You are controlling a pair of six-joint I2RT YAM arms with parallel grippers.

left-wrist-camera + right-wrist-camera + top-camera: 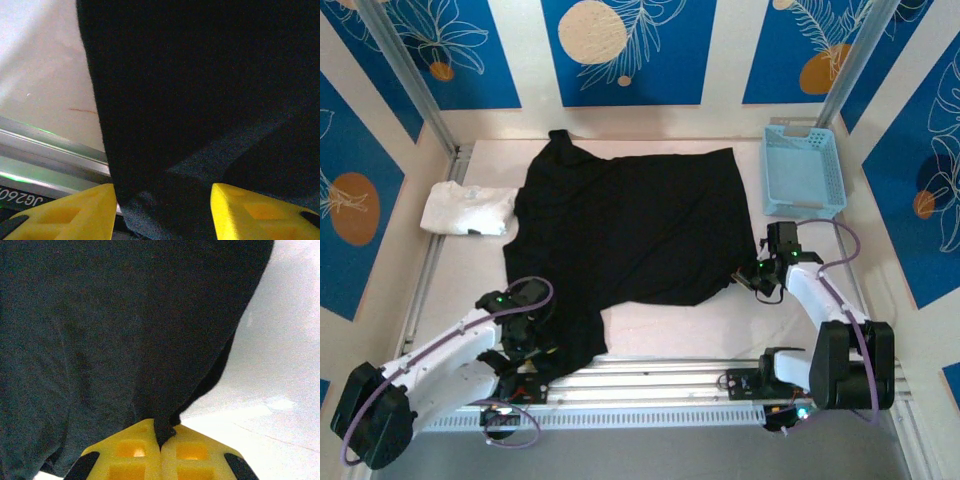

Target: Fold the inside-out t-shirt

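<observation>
Looks like pre-fold grasping: right end effector (pixel 161 432) clenched on t-shirt (pixel 630 225) hem, left end effector (pixel 164 189) released, astride cloth. Next: clamp left.

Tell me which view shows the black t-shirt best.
The top view: the black t-shirt lies nearly whole there, spread on the table. The right wrist view shows a fold pinched in the shut right gripper; the left wrist view shows cloth between the parted fingers of the left gripper.

White arms (pixel 460 335), purple cables (pixel 857 243), yellow fingers (pixel 75 215)
</observation>
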